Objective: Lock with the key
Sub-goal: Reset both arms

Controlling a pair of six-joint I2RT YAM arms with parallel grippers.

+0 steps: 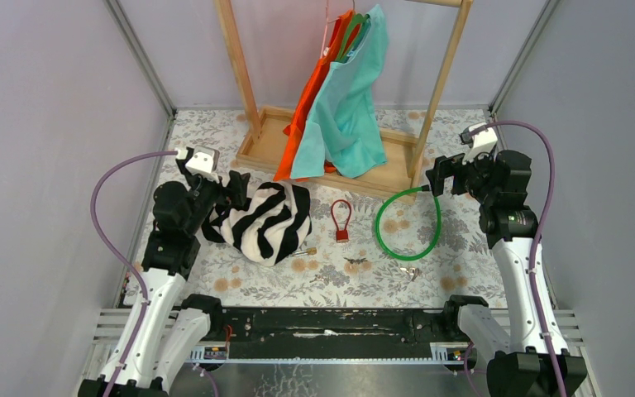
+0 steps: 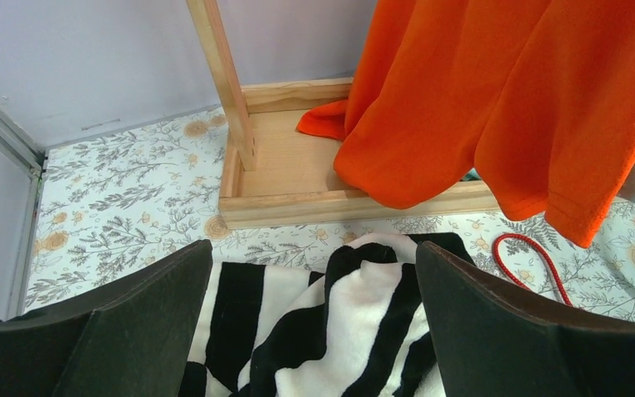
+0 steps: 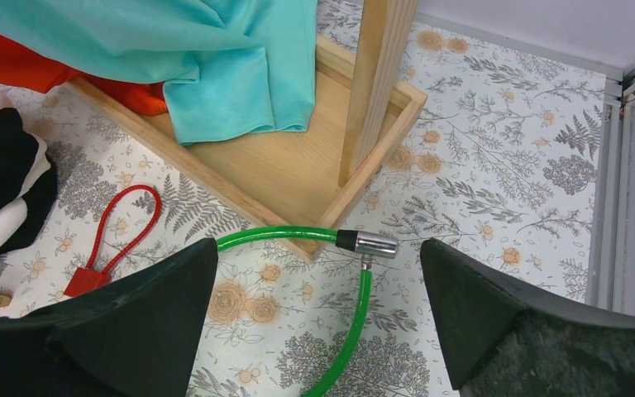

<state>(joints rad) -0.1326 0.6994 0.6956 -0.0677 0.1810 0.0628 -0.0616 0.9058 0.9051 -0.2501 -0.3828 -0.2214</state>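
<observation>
A green cable lock lies looped on the floral table, right of centre. Its chrome lock head rests against the corner of the wooden rack base, with the cable end plugged into it. A small bunch of metal keys lies just in front of the loop. My right gripper is open and empty, hovering above the lock head, which shows between its fingers in the right wrist view. My left gripper is open and empty over a zebra-striped blanket.
A red cable lock lies mid-table. A small dark object and a wooden peg lie nearby. The wooden clothes rack with orange and teal garments stands at the back.
</observation>
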